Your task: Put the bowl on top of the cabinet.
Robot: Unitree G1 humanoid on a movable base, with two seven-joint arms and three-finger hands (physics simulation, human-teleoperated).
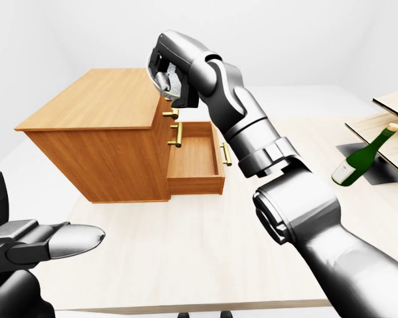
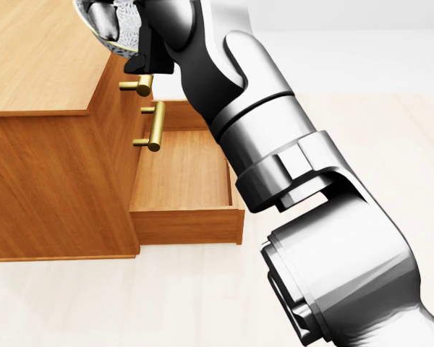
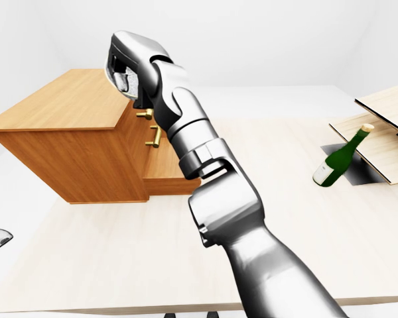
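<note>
A small patterned bowl [image 2: 129,35] is held in my right hand [image 1: 167,69], whose fingers close round it. Hand and bowl hover just above the right edge of the wooden cabinet's top [image 1: 99,99], over the drawer side; most of the bowl is hidden by the fingers. The cabinet's bottom drawer [image 1: 196,159] stands pulled out, and brass handles [image 2: 153,124] show above it. My left hand [image 1: 66,240] rests low at the bottom left of the left-eye view, fingers stretched out and holding nothing.
The cabinet stands on a pale wooden table [image 1: 186,258]. At the right a green wine bottle [image 1: 361,159] leans against a tilted wooden board [image 1: 391,126]. My right forearm crosses the middle of all views.
</note>
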